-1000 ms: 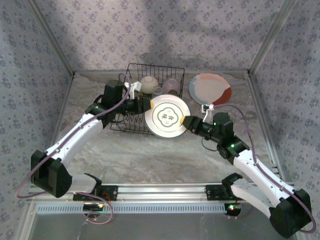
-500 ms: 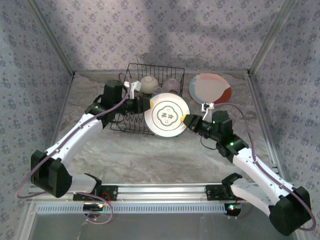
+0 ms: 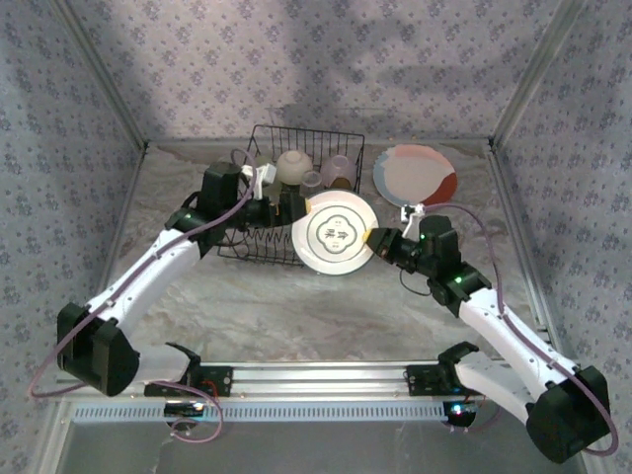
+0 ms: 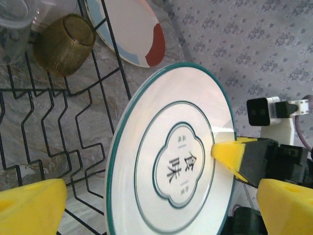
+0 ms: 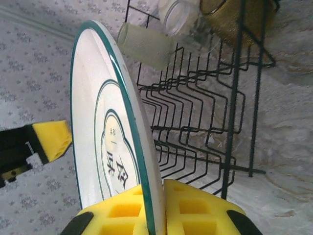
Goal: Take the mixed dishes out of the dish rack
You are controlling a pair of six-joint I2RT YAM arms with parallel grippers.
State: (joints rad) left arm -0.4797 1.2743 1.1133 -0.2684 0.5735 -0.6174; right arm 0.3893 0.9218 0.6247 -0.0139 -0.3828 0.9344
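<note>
Left claw [image 3: 292, 206] has opened off the green-rimmed plate [image 3: 336, 232]; pinched at the rim by the right claw [image 3: 373, 237] alone, it may pivot down.

top external: high above and behind the robot, looking down across the bench [image 3: 296, 306] toward the back wall [image 3: 316, 69].
left wrist: close up, facing the green-rimmed plate [image 4: 171, 161] front-on.
right wrist: close up, sighting along its rim.
shared: plate and dish rack [image 3: 265, 247].

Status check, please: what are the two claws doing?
Left claw open, not gripping. Right claw shut on green-rimmed plate. Plate tilted at dish rack near right corner. Cups in rack.
</note>
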